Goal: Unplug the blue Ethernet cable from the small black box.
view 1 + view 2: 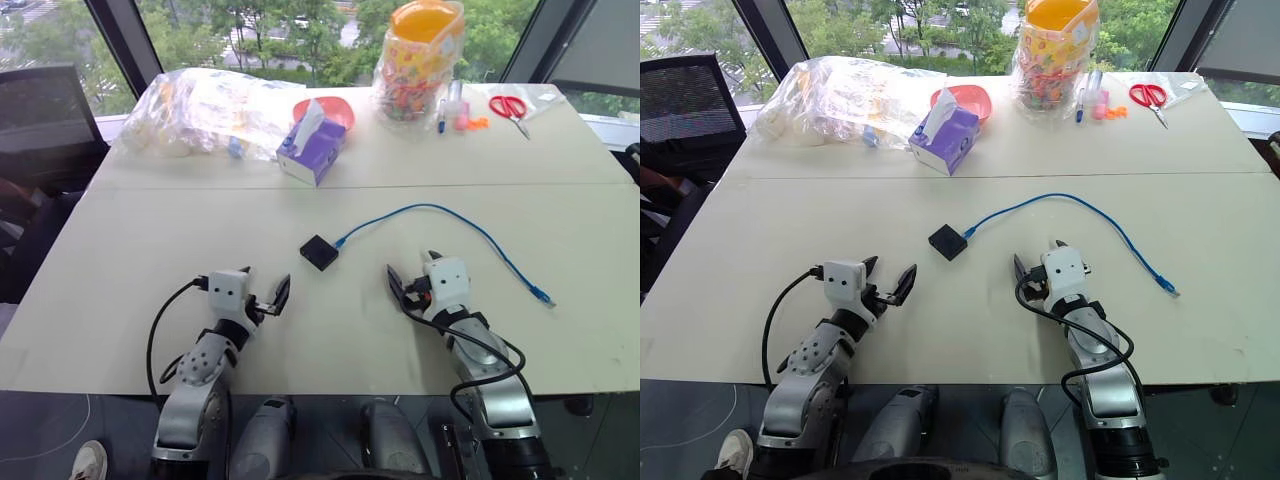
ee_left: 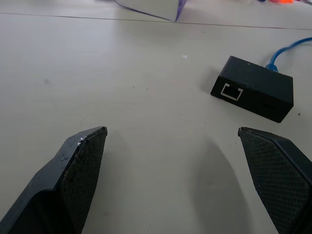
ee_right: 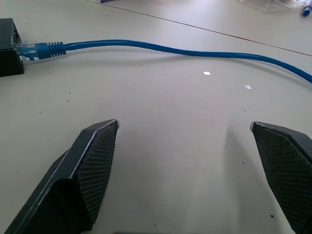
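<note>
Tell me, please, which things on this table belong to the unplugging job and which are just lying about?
For the job: blue cable, still plugged into the black box.

Lying about: tissue box, scissors, plastic bag, snack jar, red bowl.

Head stereo pair looks forward and down over the whole table (image 1: 120,300), far edge to near. Wrist cams sit low, close, facing far; both catch the small black box (image 2: 253,87) and blue Ethernet cable (image 3: 161,48).
</note>
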### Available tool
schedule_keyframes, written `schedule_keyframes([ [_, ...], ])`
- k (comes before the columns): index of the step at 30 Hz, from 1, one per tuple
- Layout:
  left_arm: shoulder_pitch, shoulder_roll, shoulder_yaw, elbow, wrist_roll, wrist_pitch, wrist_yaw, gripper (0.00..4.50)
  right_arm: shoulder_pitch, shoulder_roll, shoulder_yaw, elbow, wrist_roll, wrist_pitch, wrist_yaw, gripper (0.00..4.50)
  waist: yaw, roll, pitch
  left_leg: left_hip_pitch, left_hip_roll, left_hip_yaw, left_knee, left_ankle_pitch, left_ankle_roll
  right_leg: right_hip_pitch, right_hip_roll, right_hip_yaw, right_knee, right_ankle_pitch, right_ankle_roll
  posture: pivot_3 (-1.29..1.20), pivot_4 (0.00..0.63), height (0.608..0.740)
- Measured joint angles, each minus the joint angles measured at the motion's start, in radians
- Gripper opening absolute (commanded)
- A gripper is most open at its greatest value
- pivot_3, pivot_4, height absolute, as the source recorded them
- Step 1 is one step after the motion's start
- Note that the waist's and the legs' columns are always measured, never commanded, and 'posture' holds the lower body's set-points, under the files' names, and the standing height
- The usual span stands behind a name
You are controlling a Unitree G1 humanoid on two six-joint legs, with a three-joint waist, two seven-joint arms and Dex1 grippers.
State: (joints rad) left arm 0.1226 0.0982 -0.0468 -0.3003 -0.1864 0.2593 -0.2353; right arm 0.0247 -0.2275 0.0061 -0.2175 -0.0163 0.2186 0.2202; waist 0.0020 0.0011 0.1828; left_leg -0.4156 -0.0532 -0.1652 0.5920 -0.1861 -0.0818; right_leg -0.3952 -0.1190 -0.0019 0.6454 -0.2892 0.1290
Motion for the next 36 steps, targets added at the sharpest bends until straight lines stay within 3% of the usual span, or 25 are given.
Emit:
schedule_keyframes([
  [5, 0.012, 0.003, 0.009, -0.033, -0.03, 0.04, -0.009, 4.48, -0.009, -0.008, -0.003, -0.007, 0.015, 0.027, 0.019, 4.5, -0.001, 0.0, 0.0, 0.0, 0.0, 0.0, 0.0, 0.0, 0.0, 0.0, 0.0, 0.0, 0.0, 0.0, 0.0, 0.0, 0.15, 0.726],
  [10, 0.033, 0.062, 0.063, -0.102, -0.164, 0.149, -0.087, 4.48, -0.076, -0.047, -0.002, -0.005, 0.058, 0.107, 0.09, 4.5, -0.013, 0.0, 0.0, -0.003, 0.0, 0.0, 0.0, 0.0, 0.0, -0.003, 0.0, 0.0, 0.0, 0.002, -0.003, 0.0, 0.15, 0.726],
  [19, -0.007, 0.285, 0.205, -0.112, -0.429, 0.344, -0.283, 4.48, -0.234, -0.256, 0.032, 0.046, 0.155, 0.202, 0.391, 4.5, -0.014, -0.001, 0.001, -0.006, 0.0, 0.0, 0.001, 0.0, 0.001, -0.005, 0.0, 0.0, 0.001, 0.002, -0.004, 0.0, 0.15, 0.726],
  [27, -0.114, 0.421, 0.216, -0.061, -0.43, 0.359, -0.373, 4.48, -0.393, -0.38, 0.061, 0.099, 0.197, 0.247, 0.578, 4.5, -0.014, -0.001, 0.002, -0.008, 0.0, 0.0, 0.001, 0.0, 0.001, -0.007, 0.0, 0.0, 0.001, 0.003, -0.003, 0.0, 0.15, 0.726],
  [33, -0.159, 0.438, 0.184, -0.031, -0.409, 0.352, -0.414, 4.48, -0.508, -0.442, 0.123, 0.187, 0.172, 0.213, 0.695, 4.5, -0.016, -0.002, 0.003, -0.009, 0.0, 0.0, 0.001, 0.0, 0.001, -0.008, 0.0, 0.0, 0.002, 0.004, -0.001, 0.0, 0.15, 0.726],
  [36, -0.21, 0.444, 0.176, 0.007, -0.383, 0.332, -0.422, 4.48, -0.683, -0.45, 0.208, 0.315, 0.127, 0.153, 0.793, 4.5, -0.023, -0.003, 0.004, -0.009, 0.0, 0.001, 0.002, 0.001, 0.0, -0.009, 0.0, 0.0, 0.002, 0.006, -0.001, 0.0, 0.15, 0.726],
])
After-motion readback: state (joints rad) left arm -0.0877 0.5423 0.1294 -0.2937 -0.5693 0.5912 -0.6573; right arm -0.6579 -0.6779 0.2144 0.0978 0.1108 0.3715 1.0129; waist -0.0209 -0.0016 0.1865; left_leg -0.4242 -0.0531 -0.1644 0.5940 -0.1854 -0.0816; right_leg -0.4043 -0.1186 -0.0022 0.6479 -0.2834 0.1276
